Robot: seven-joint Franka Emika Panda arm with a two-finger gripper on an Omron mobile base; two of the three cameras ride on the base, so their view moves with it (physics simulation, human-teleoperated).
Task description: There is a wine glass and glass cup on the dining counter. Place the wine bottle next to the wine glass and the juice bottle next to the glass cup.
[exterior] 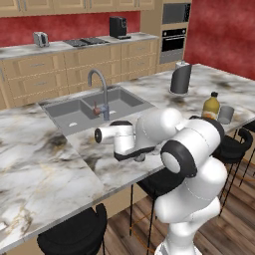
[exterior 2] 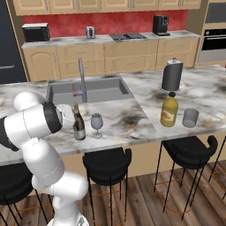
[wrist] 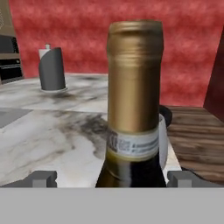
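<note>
Your gripper stands open astride the upright wine bottle — wine glass just beside it.

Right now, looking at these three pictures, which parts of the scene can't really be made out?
- Wine bottle: its body is cut off by the hand view's bottom edge; the left base view has the arm in front of it.
- Wine glass: in the hand view, the bottle's neck hides nearly all of it.
- Gripper: in the right base view, the arm covers it.
- Juice bottle: label print too small to read.
- Glass cup: contents, if any, cannot be told.
</note>
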